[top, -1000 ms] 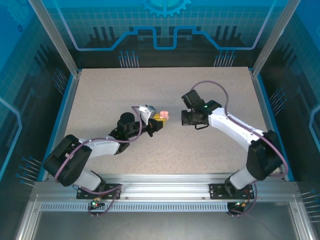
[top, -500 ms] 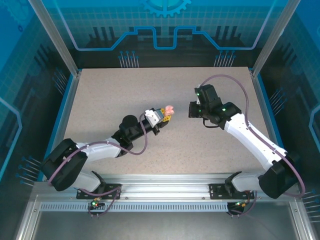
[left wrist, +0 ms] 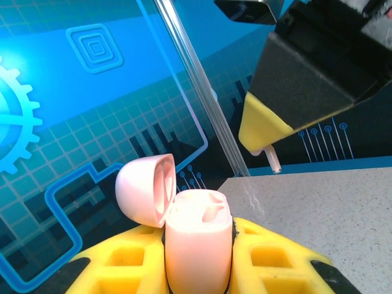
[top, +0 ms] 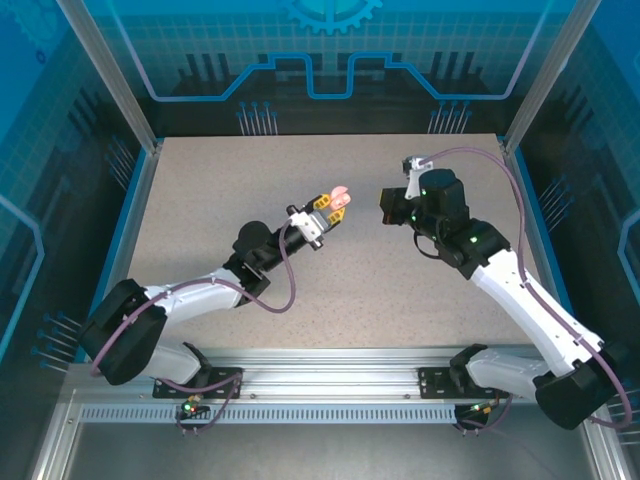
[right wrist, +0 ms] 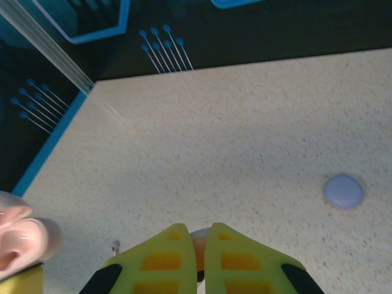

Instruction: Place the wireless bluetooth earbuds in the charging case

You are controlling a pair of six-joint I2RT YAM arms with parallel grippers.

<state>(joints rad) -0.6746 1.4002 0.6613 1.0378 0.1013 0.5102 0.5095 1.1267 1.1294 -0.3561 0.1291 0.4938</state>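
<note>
The pale pink charging case [left wrist: 199, 242] stands upright between my left gripper's yellow fingers [left wrist: 275, 260], and the left gripper [left wrist: 199, 260] is shut on it. Its lid [left wrist: 142, 188] is hinged open to the left, showing the moulded sockets. From above, the case [top: 340, 196] is held over mid-table by the left gripper [top: 325, 212]. My right gripper [top: 388, 208] faces it from the right, a short gap away. The right gripper [right wrist: 197, 240] is shut on a tiny pale earbud [right wrist: 199, 236]. The bud's stem [left wrist: 274, 160] pokes below the right fingertip [left wrist: 262, 125].
A small light purple round piece [right wrist: 343, 191] lies on the speckled table [right wrist: 245, 135]. A tiny stemmed bit [right wrist: 115, 247] lies on the table near the right fingers. The blue table border [right wrist: 49, 150] and the enclosure's glass wall [left wrist: 92, 92] lie behind.
The left arm has stretched forward and right, carrying the open pink case up. The right arm has lifted, its gripper now higher and facing the case.
</note>
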